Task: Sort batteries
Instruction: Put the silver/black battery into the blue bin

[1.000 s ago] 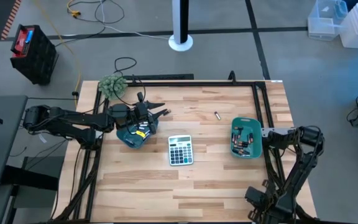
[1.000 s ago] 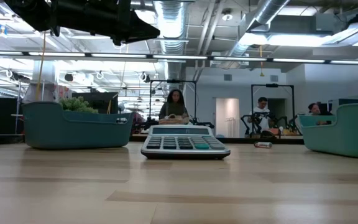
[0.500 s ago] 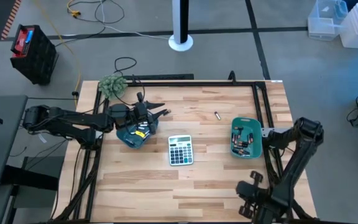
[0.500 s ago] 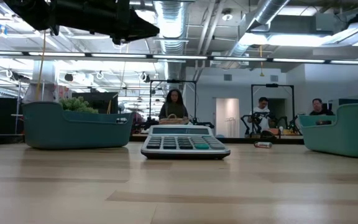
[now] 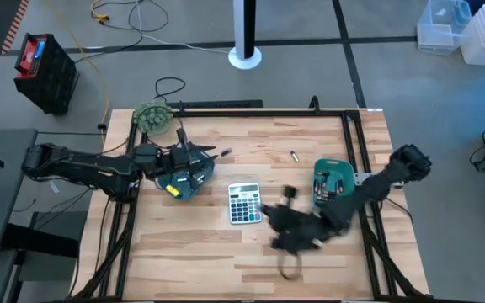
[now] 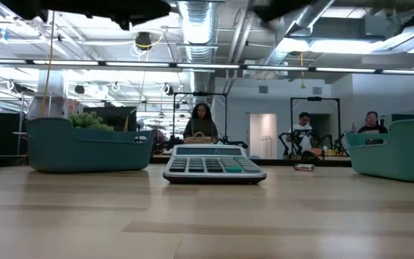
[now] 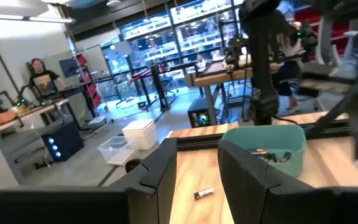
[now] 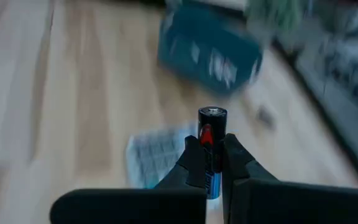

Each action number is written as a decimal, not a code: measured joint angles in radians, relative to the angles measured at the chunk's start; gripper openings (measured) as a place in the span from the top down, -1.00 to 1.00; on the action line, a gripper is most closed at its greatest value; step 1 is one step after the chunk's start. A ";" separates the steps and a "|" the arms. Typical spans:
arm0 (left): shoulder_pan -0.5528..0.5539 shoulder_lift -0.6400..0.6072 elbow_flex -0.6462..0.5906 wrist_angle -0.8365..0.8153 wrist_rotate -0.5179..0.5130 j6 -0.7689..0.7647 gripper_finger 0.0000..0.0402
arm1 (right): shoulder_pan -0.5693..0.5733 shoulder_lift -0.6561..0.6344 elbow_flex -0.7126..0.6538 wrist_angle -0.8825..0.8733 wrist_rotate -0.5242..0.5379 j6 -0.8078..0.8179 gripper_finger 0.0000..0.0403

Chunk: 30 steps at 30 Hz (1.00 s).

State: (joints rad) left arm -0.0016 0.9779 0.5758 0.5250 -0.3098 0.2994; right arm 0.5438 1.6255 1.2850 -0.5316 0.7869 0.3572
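Batteries (image 5: 330, 190) lie in the right teal tray (image 5: 347, 202) at the table's right edge, more sit in the left teal tray (image 5: 205, 179), and 2 loose cells lie on the bare table (image 5: 259, 252) between the trays, toward the far side. A further battery (image 8: 212, 146) stands upright between the right tool's (image 8: 212, 163) fingers, which are closed on it.

Compared with 1 second ago, the right arm has swung from over the table's near right corner further inward; it now shows blurred, low, just right of the grey calculator (image 5: 243, 203) and in front of the right tray. The left arm has drawn back slightly toward its base, and the left tray beneath it has not moved.

The left arm reaches in from the left edge, its left tool (image 5: 194, 160) over the left tray. The left tool's fingers (image 7: 160, 171) stand parted with nothing visible between them.
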 joint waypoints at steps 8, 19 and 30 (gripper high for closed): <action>-0.057 -0.181 -0.008 -0.177 -0.009 0.014 0.45 | -0.320 0.167 0.001 0.703 -0.380 -0.529 0.95; -0.078 -0.455 -0.162 -0.250 -0.021 0.030 0.45 | -0.546 0.423 0.065 1.053 -0.685 -0.516 0.94; -0.077 -0.507 -0.204 -0.277 -0.107 0.022 0.45 | -0.621 0.641 0.357 0.848 -0.745 -0.491 0.55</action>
State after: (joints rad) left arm -0.0784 0.4704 0.3717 0.2480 -0.4169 0.3210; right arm -0.0775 2.2666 1.6415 0.3161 0.0421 -0.1340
